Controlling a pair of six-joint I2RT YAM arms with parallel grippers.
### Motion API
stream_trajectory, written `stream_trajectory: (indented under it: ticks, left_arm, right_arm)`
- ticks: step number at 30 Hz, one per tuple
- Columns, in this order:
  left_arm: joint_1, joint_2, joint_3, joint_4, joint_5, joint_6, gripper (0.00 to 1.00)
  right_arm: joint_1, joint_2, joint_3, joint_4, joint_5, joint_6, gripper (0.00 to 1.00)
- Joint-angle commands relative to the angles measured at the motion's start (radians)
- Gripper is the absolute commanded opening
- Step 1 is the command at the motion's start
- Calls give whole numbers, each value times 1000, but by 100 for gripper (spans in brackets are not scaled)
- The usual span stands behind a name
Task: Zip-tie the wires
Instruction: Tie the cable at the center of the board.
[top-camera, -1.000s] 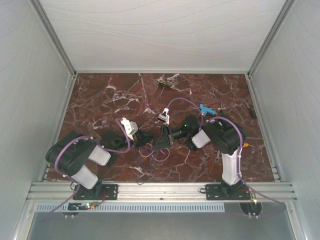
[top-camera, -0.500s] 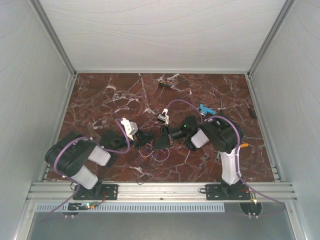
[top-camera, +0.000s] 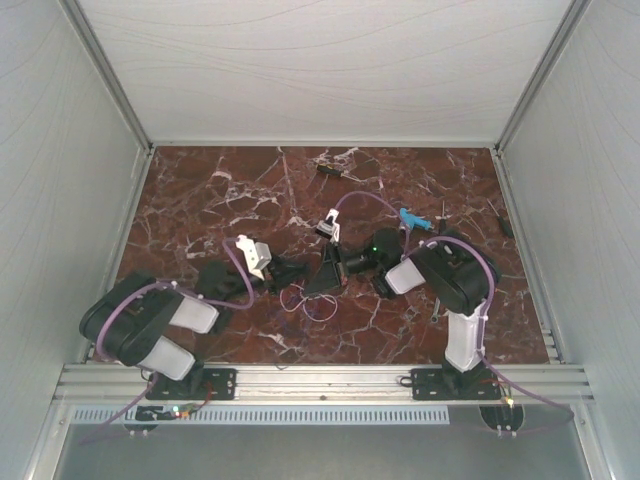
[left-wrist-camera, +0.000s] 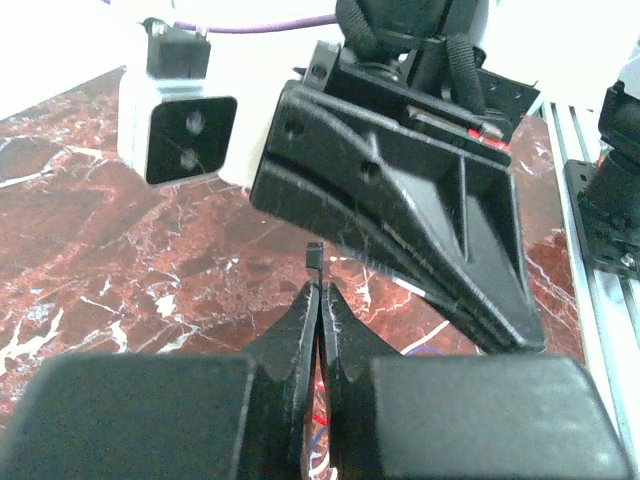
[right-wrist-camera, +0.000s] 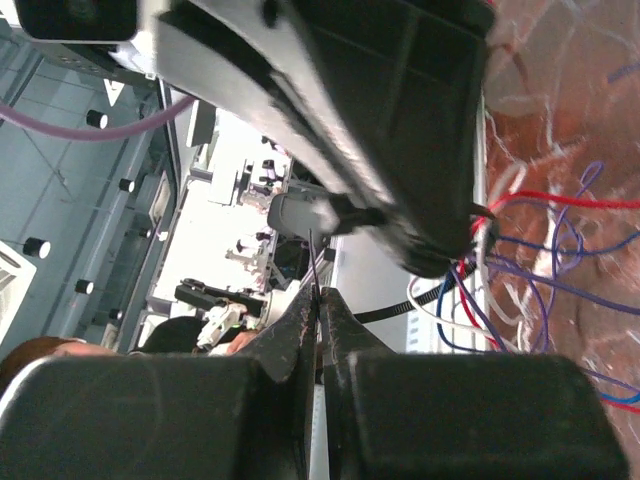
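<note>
Near the middle of the surface (top-camera: 200, 200), the wires (top-camera: 306, 300) lie in a loose tangle just on the near side of the two meeting tools. The left tool (left-wrist-camera: 318, 300) is pressed together on a thin dark strip (left-wrist-camera: 314, 256) (probably the tie's end). The right tool (right-wrist-camera: 318, 300) is pressed together on a fine strand (right-wrist-camera: 313, 255). Both pinches should be kept firm, and any pull made slowly and in line, so nothing slips.
</note>
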Motion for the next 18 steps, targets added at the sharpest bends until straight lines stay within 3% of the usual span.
stream_trajectory:
  ticks: [1, 18]
  left_arm:
    - [-4, -42, 9, 286, -9, 12, 0]
    - [-6, -147, 14, 286, -42, -44, 0]
  right_arm:
    - [17, -100, 8, 144, 59, 65, 0]
    - [37, -163, -20, 116, 134, 186, 0]
